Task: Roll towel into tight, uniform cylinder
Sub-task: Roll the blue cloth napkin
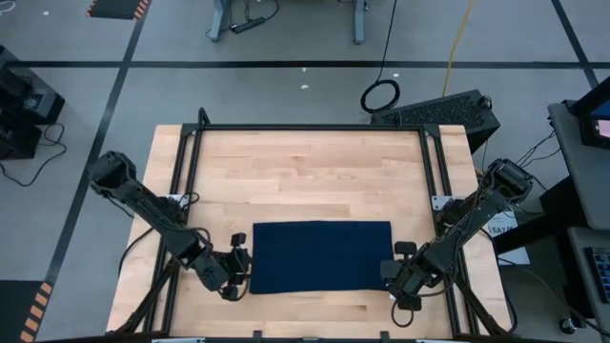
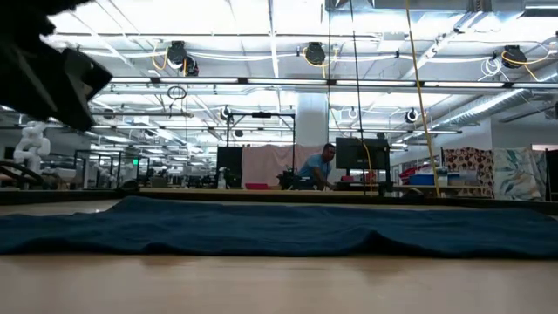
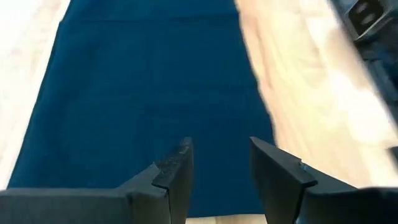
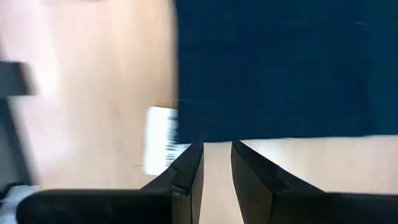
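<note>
Navy towel (image 2: pixel 279 228) lay flat and a bit rumpled across the wooden table (image 2: pixel 279 283); a person (image 2: pixel 319 167) sat way back.

You get even, bright overhead light in the high view, with only faint shadows on the wooden table (image 1: pixel 315 157). In the low view the ceiling lights (image 2: pixel 218 17) glare white, and the dark arm part (image 2: pixel 44 61) at near left is blurred. Both wrist views are soft: the towel (image 3: pixel 149 93) edges smear, and the white tag (image 4: pixel 160 140) is unreadable
</note>
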Available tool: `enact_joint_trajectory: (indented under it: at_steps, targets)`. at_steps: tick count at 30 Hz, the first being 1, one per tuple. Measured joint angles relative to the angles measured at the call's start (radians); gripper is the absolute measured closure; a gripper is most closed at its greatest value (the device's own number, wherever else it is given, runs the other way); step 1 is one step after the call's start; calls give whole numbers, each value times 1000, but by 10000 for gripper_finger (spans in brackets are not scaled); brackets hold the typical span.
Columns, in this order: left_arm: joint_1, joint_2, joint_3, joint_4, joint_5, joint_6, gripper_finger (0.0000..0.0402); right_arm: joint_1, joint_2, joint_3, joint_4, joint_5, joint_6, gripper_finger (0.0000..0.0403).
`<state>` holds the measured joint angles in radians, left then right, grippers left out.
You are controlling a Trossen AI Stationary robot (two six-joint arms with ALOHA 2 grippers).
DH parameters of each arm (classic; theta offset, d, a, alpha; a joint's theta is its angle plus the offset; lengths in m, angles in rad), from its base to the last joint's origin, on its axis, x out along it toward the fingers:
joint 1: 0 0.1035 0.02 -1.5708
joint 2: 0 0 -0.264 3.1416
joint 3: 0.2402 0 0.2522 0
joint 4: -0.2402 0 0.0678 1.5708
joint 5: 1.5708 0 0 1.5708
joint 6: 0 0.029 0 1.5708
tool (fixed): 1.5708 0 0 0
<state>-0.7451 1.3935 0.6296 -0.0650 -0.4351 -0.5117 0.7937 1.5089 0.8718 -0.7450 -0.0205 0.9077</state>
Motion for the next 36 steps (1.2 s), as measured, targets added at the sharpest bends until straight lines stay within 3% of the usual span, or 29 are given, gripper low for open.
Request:
enact_joint_trajectory:
  at_steps: [6,13,23,27,31,36]
  targets:
    - [25,105,0,67,-2,0,245,19,15,7,108,38,25,344]
    - [51,204,0,134,-4,22,245,41,71,6,111,81,65,377]
    - [72,211,0,98,-59,30,245,47,177,10,158,37,79,399]
    - [122,170,0,104,-138,101,245,47,138,4,134,10,79,399]
    - [208,146,0,106,-141,217,245,49,34,5,111,9,89,399]
    - [333,148,-1,251,-82,332,245,49,-79,4,78,139,72,399]
